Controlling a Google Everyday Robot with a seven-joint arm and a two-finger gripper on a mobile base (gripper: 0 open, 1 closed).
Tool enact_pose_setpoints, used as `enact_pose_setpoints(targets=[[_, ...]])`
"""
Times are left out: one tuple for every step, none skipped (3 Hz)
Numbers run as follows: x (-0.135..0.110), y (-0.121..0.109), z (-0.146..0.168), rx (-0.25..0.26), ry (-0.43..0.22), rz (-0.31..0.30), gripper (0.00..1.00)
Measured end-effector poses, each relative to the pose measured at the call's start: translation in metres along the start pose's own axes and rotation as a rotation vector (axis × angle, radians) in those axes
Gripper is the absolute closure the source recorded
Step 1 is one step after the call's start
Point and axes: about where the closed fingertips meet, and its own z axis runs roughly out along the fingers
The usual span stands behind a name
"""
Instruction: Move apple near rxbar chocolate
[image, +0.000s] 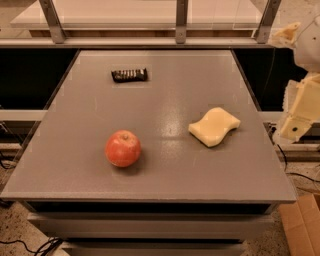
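The red-orange apple (122, 148) sits on the grey table (165, 100), left of centre and towards the front. The rxbar chocolate (129, 75), a small dark wrapped bar, lies flat near the back of the table, a little left of centre, well behind the apple. My gripper (296, 121) hangs with the cream-coloured arm at the right edge of the view, beyond the table's right edge, far from both apple and bar. It holds nothing that I can see.
A pale yellow wavy sponge (214, 126) lies on the right half of the table, between the arm and the apple. A metal rail with posts (181, 22) runs behind the table. A cardboard box (302, 225) sits on the floor at lower right.
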Motion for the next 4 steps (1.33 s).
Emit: enact_pose_setpoints(targets=[[-0.046,0.02,0.006,-0.077,-0.11,-0.209,0.0],[-0.084,0.043,0.016,-0.137,-0.172,-0.378,0.0],[-0.119,0.066,0.031,-0.168,-0.185,-0.514,0.0],[-0.149,0.08,0.049,-0.18,-0.173,-0.595,0.0]])
